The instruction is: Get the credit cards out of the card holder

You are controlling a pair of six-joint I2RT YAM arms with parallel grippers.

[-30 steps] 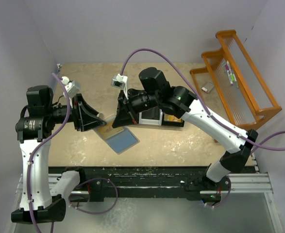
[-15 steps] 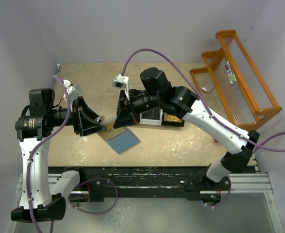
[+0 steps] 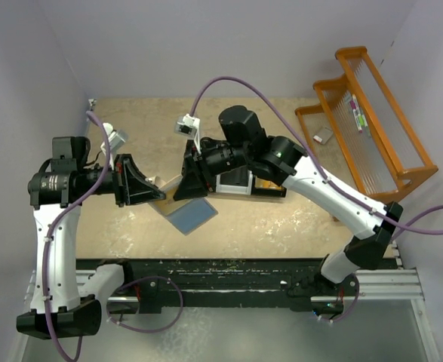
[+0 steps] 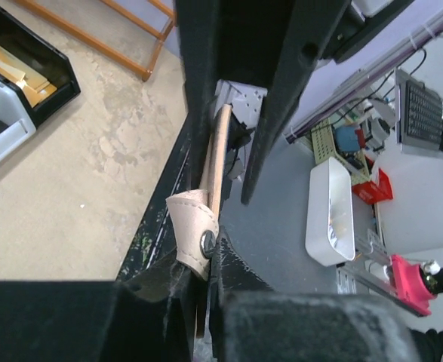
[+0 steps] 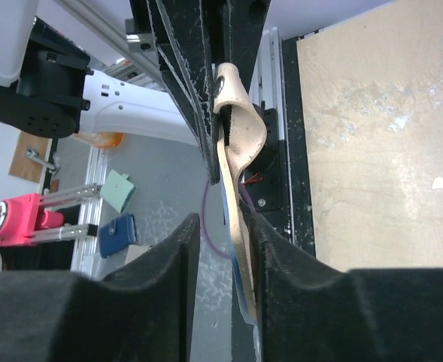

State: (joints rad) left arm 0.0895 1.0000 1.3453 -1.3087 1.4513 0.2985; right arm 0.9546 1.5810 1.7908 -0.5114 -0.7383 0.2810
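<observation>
The card holder hangs open above the table between both grippers, pale blue-grey inside and tan outside. My left gripper is shut on its tan edge. In the left wrist view the snap strap sits pinched at my fingertips. My right gripper straddles the holder's opposite edge. In the right wrist view the jaws stand apart, with the tan and blue edge against one finger and a gap to the other. I cannot make out any separate card.
A black three-compartment tray sits behind the right gripper and holds tan pieces. An orange wire rack stands at the right. Beside it lies a small grey item. A black rail runs along the table's near edge.
My left arm has swung so the wrist points more level toward the holder. The holder has shifted slightly left and up. The right gripper has hardly moved.
</observation>
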